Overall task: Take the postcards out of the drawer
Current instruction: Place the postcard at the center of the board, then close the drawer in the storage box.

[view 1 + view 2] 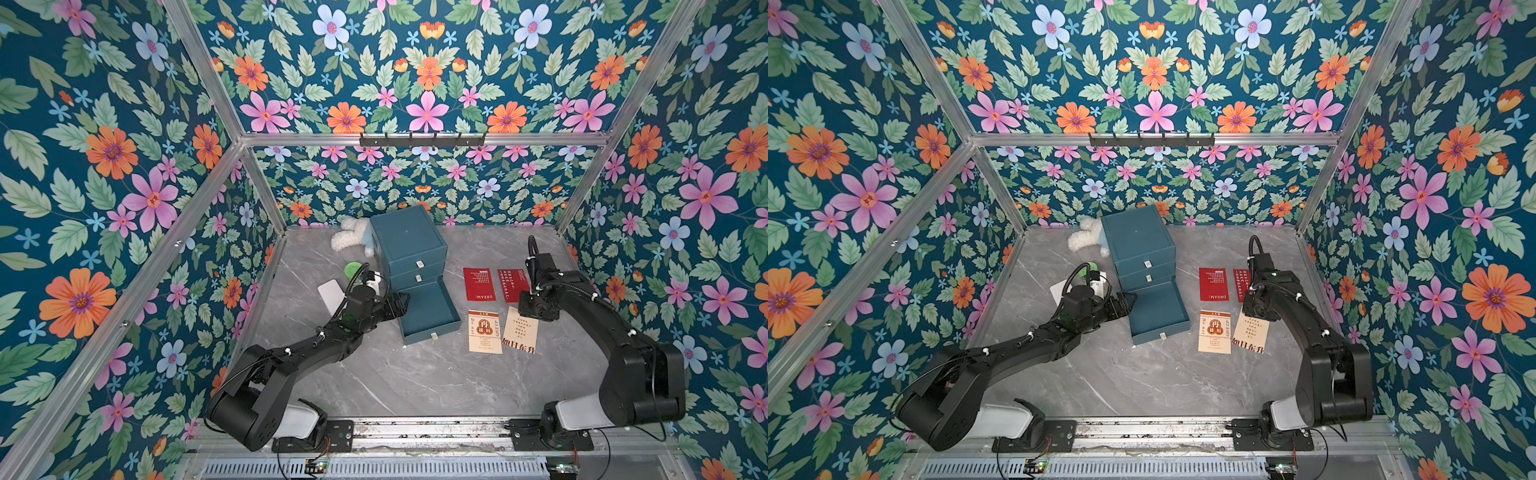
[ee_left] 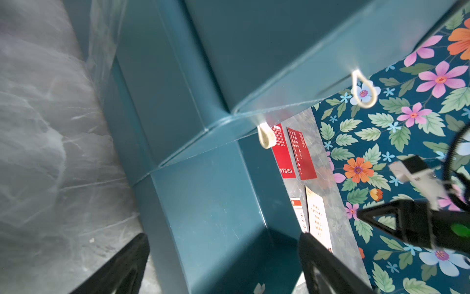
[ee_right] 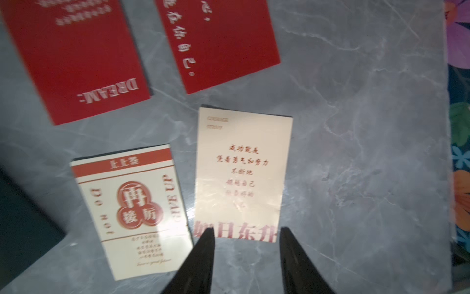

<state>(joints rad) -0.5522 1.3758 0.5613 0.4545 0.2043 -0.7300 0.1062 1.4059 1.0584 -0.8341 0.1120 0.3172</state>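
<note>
The right jaws are standing parted with nothing between them, pointing down at the desk (image 1: 415, 382). The cream postcard with big characters (image 3: 241, 173) is lying flat right in front of their tips, its near edge running across the gap between them. Whether a tip is touching it, I cannot tell. The cream GIVE UP postcard (image 3: 132, 203) is lying just beside it, on the drawer side of the jaws. Beyond these two, farther from the jaws, the red DREAM postcard (image 3: 76, 58) and the second red postcard (image 3: 218, 43) are lying side by side without touching. All four are resting on the desk, outside the drawer (image 1: 428, 311), which is standing pulled out at the bottom of the blue chest (image 1: 409, 241).

The left jaws are standing wide open at the drawer's far side, well apart from every postcard, with the drawer's wall between them.

Only the top views are showing the drawer's whole blue floor. In a top view the right arm (image 1: 1287, 299) is hiding part of the second red postcard, which the right wrist view is showing more of. The left wrist view is catching just part of the GIVE UP postcard past the drawer, and more of the others.

The red postcards are carrying white text. The cream ones are carrying orange-red print: one a round emblem under a coloured band, the other a row of large characters along its near edge.
</note>
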